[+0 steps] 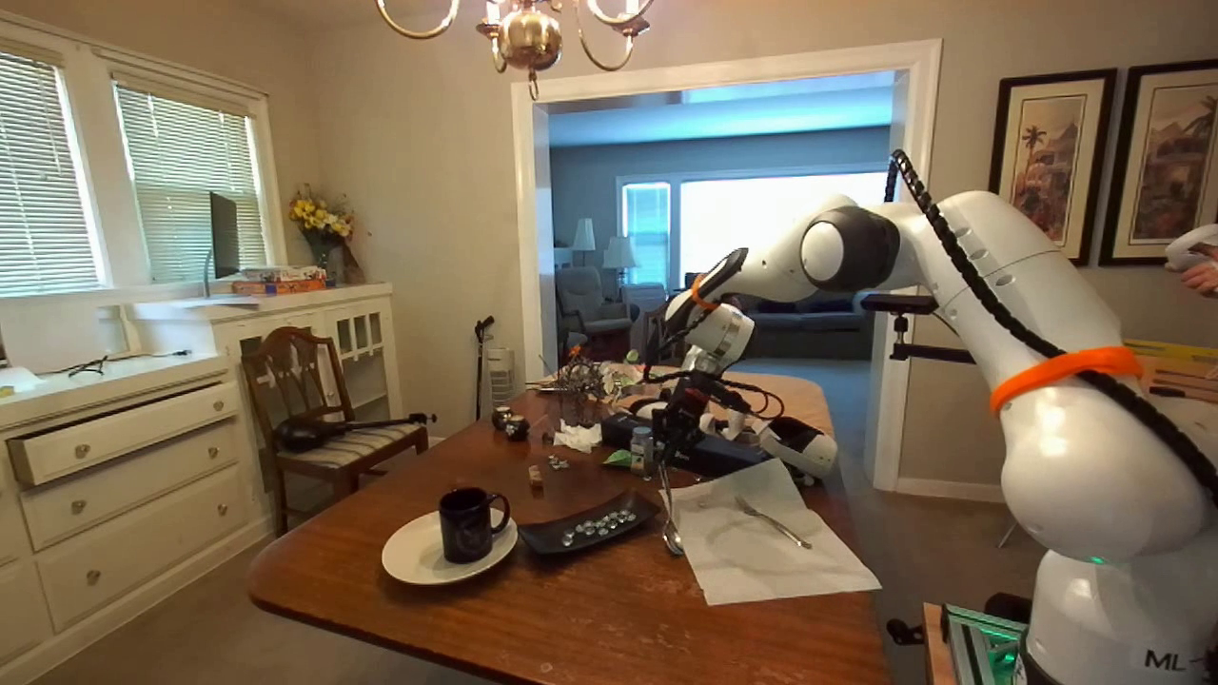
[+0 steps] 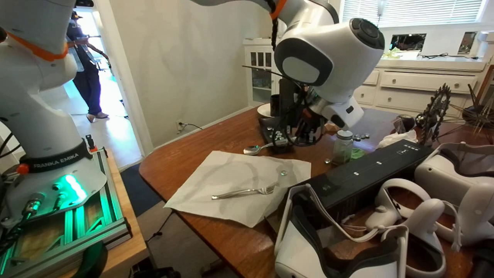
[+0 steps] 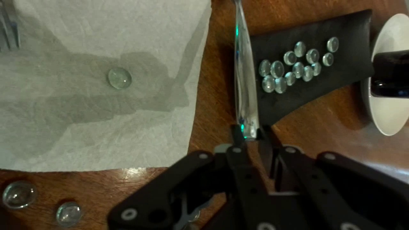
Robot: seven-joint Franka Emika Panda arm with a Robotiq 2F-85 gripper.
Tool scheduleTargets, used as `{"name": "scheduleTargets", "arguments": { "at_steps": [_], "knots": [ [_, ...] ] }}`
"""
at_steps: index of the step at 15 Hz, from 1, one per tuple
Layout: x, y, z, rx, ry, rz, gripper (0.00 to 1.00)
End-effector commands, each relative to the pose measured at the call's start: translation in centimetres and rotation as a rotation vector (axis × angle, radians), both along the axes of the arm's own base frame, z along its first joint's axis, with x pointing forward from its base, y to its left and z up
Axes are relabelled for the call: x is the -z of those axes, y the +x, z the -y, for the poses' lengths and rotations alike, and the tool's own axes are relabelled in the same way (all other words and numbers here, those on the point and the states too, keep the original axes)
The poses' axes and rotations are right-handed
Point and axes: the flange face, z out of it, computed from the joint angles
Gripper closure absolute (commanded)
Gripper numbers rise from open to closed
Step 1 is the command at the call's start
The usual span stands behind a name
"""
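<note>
My gripper (image 3: 251, 132) is shut on the broad handle end of a silver spoon (image 3: 246, 80), one finger on each side of it. Tilted, the spoon slopes from the jaws to its bowl, cut off in the wrist view. In an exterior view the spoon bowl (image 1: 673, 539) is low beside the paper towel (image 1: 761, 571); whether it touches the table I cannot tell. A black tray (image 3: 348, 28) with several clear glass gems (image 3: 277, 69) lies next to the spoon. One gem (image 3: 119, 78) rests on the towel, near a fork (image 2: 239, 193).
A white plate (image 1: 409, 557) bears a dark mug (image 1: 466, 526) beyond the tray. Beside the gripper stands a lidded glass jar (image 2: 342, 148). A long black box (image 2: 362, 173) and a white headset (image 2: 297, 255) lie along one side. Loose gems (image 3: 68, 214) sit on the wood.
</note>
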Motion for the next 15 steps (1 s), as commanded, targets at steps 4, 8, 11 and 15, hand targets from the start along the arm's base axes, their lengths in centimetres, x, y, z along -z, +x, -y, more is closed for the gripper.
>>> {"name": "scheduleTargets", "arguments": {
  "at_steps": [4,8,11,15],
  "knots": [
    [-1.6,1.4,1.6,0.017,0.143,0.084,0.95],
    [-1.3,2.2,2.0,0.025,0.206,0.115,0.95],
    [-0.3,2.3,2.5,0.057,0.244,0.127,0.95],
    [1.2,2.0,3.3,0.12,0.291,0.137,0.95]
  ]
}}
